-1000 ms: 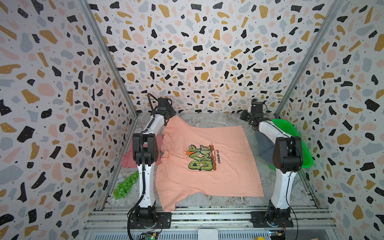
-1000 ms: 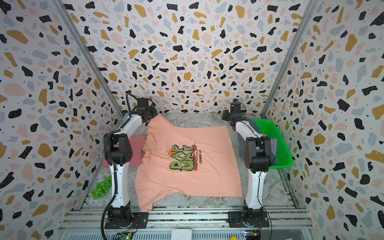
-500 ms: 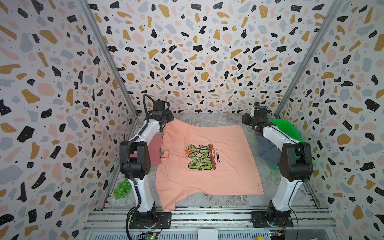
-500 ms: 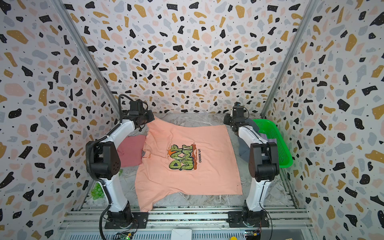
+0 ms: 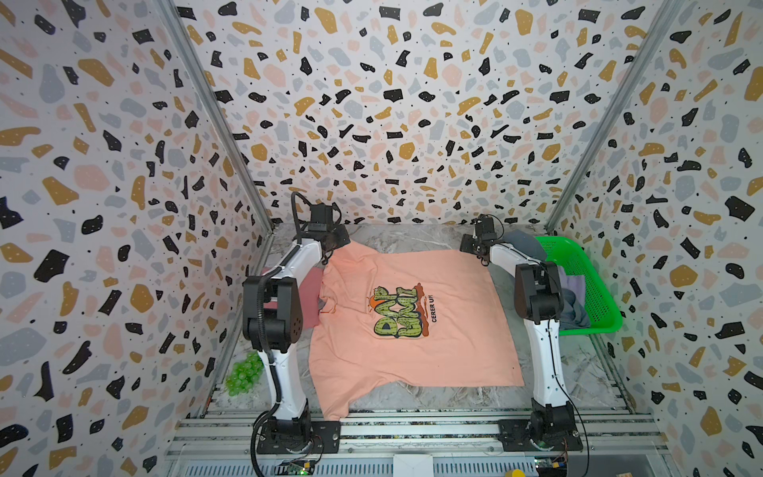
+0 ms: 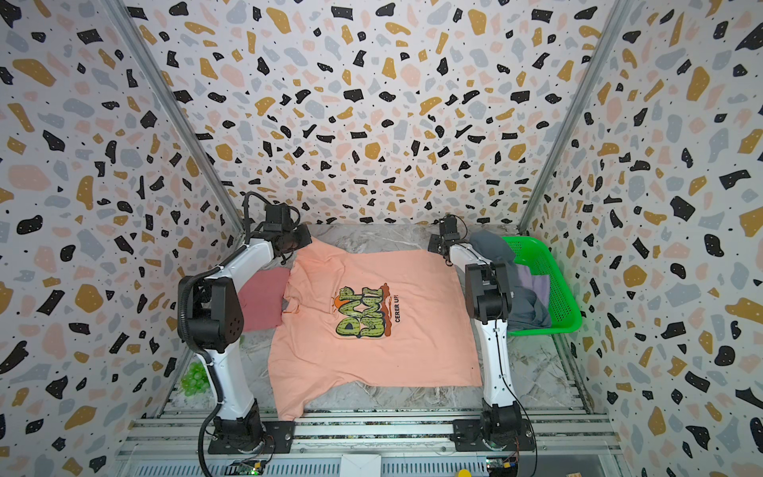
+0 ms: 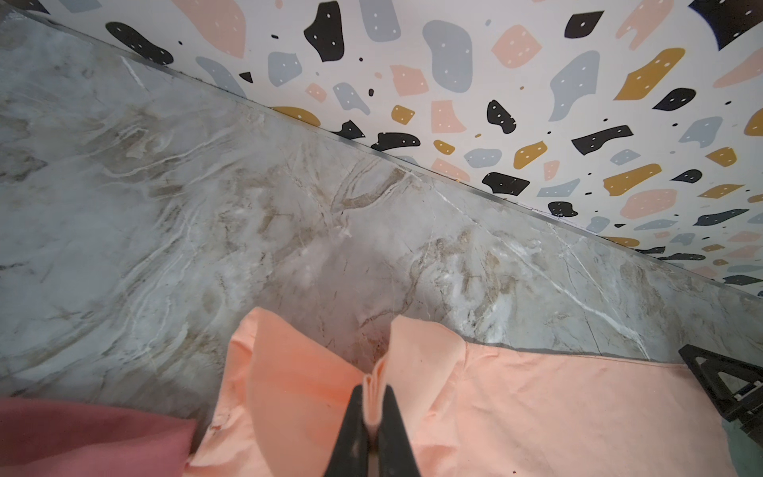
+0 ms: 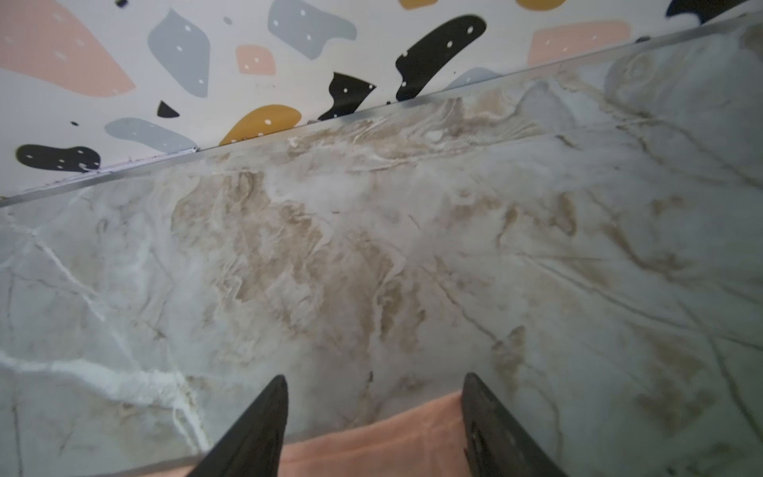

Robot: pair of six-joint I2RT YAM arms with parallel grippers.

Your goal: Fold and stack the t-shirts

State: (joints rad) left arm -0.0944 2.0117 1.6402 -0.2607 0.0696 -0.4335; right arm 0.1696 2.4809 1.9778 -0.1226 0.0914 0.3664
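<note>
Now green basket [image 5: 596, 297] holds grey tee [image 5: 524, 241] and lavender tee [image 5: 576, 285]; left fingers [image 7: 354, 429] pinch peach tee [image 5: 413, 363], right fingers [image 8: 256, 429] wide.

Peach printed tee [image 5: 413, 355] spread print-up, rose-red tee [image 6: 264, 301] touching it, blue-grey tee [image 6: 528, 309], lavender tee [image 6: 536, 285] crumpled

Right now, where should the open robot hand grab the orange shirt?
The orange shirt lies flat, so only its edge offers cloth to pinch. Probably take its far hem corner from above: the right gripper hangs open astride that edge. The left gripper pinches the other far corner, so both could lift evenly.
</note>
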